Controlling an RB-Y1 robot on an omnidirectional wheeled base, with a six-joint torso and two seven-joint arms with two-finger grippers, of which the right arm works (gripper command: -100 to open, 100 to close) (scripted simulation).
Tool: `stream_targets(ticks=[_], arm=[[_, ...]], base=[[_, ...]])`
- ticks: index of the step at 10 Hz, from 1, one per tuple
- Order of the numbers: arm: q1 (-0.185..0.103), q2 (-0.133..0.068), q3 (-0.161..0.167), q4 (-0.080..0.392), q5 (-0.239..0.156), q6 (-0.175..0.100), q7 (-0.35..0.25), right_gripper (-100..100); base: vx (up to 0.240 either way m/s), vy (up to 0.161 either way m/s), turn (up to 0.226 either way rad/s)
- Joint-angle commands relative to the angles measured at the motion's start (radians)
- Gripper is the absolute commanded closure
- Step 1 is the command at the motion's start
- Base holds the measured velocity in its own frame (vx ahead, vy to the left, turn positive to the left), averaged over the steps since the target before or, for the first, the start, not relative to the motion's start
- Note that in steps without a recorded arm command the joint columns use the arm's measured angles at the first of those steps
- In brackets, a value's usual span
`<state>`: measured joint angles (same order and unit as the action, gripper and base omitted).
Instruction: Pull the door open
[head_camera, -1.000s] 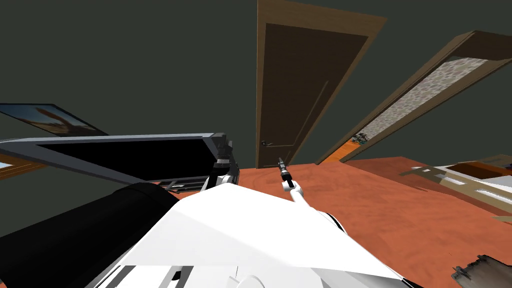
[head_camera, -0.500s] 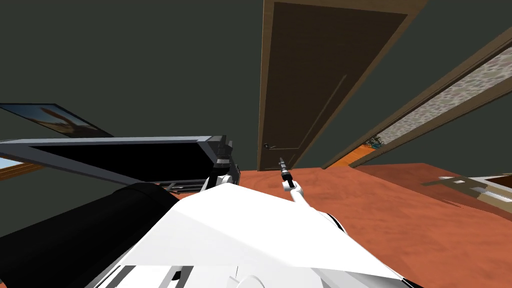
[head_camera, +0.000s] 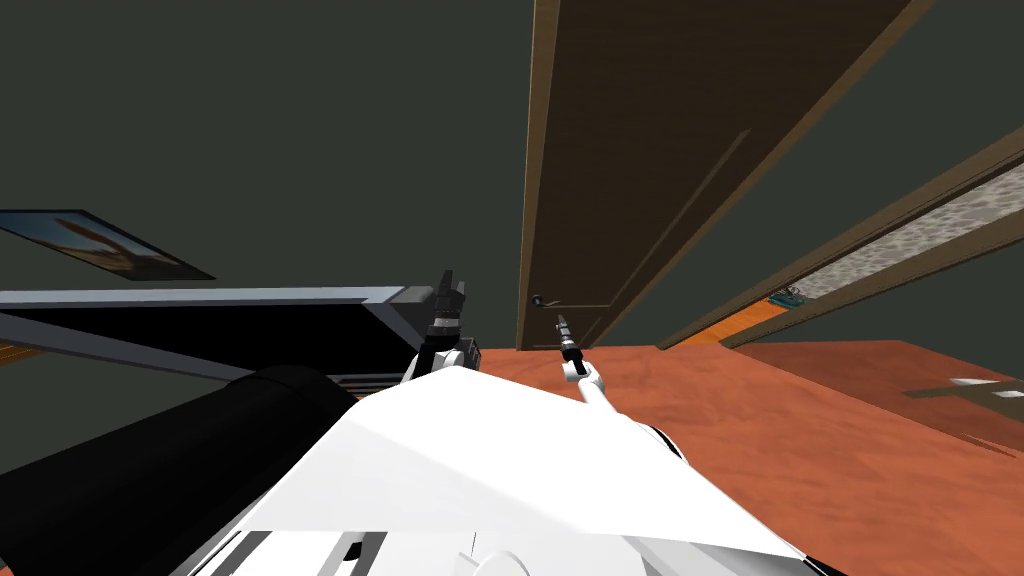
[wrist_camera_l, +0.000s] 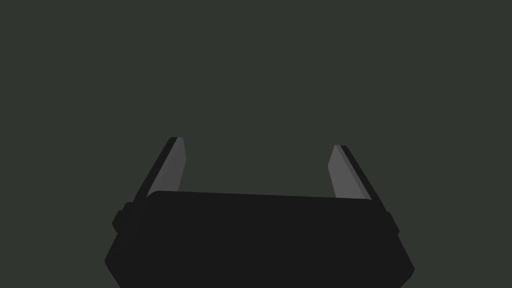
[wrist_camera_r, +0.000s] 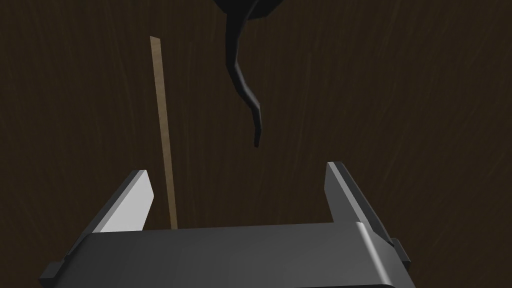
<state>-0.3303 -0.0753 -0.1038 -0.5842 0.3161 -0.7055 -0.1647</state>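
Note:
A dark brown door (head_camera: 640, 150) in a lighter brown frame stands shut ahead of me. Its dark lever handle (head_camera: 541, 300) sits low at the door's left edge. In the right wrist view the curved handle (wrist_camera_r: 243, 80) hangs just beyond my right gripper (wrist_camera_r: 237, 182), which is open with nothing between its fingers and points at the door panel (wrist_camera_r: 400, 100). In the head view my right gripper (head_camera: 562, 322) is just right of and below the handle. My left gripper (wrist_camera_l: 256, 150) is open and empty, raised at the left (head_camera: 447, 290) before a dark grey-green wall.
A dark grey frame with a black area (head_camera: 200, 325) lies at my left beside the left arm. A second doorway (head_camera: 880, 250) opens to the right of the door, showing a stone-patterned wall. The floor (head_camera: 780, 420) is reddish-brown. A picture (head_camera: 100, 245) hangs on the left wall.
I have moved closer to the door: it has grown larger in the head view and the handle now lies nearer my right gripper. Both arms keep their pose.

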Motion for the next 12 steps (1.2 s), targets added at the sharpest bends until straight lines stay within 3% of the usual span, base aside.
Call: stream_targets(ticks=[1,12], arm=[[0.0,0.007,-0.001,-0.001,0.0,-0.001,0.001,-100],[0.0,0.026,-0.004,0.0,-0.002,-0.002,0.0,-100]], base=[[0.167,0.055,0.055],[0.114,0.035,0.032]])
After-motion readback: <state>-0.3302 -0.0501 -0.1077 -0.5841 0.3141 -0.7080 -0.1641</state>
